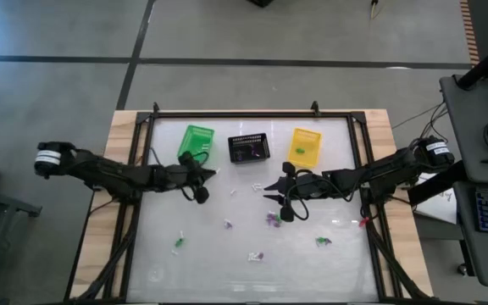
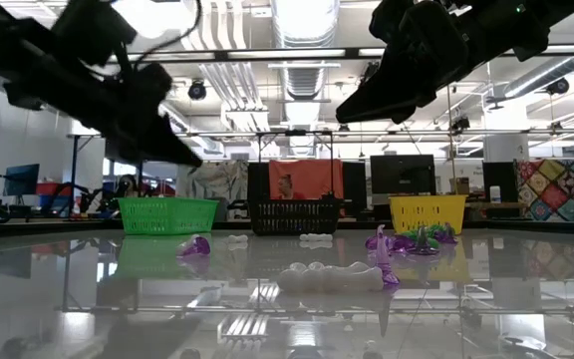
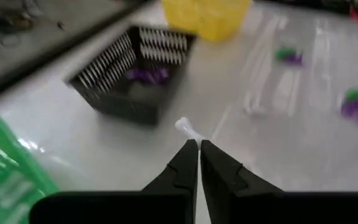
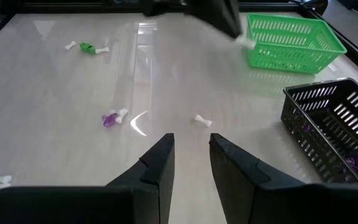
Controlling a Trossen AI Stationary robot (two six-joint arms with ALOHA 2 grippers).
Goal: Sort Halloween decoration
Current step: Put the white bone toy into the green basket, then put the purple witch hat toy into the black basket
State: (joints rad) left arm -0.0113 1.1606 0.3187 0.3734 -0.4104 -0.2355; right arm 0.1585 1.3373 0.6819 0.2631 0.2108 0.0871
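Observation:
My left gripper (image 3: 199,144) is shut on a small white trinket (image 3: 185,128) and hangs above the table beside the green basket (image 1: 196,142). In the right wrist view the left gripper (image 4: 234,30) shows with the white trinket (image 4: 246,41) at its tip. My right gripper (image 4: 191,140) stands open over the middle of the table (image 1: 267,191), with nothing between its fingers. Several white, purple and green trinkets lie loose on the glossy table: a white bone (image 4: 202,120), a purple one (image 4: 110,118), a green one (image 4: 89,47). My left gripper pinches one end of the white trinket (image 3: 190,135) between its two fingertips. The other end sticks out past the tips. The fingers come from the table's left, slanting down. The trinket is lifted clear of the table.
A black basket (image 1: 248,148) with purple trinkets inside and a yellow basket (image 1: 304,146) stand in a row with the green one at the table's far side. More trinkets lie toward the near edge (image 1: 256,255), (image 1: 178,243), (image 1: 323,241). A dark frame (image 1: 227,113) borders the table.

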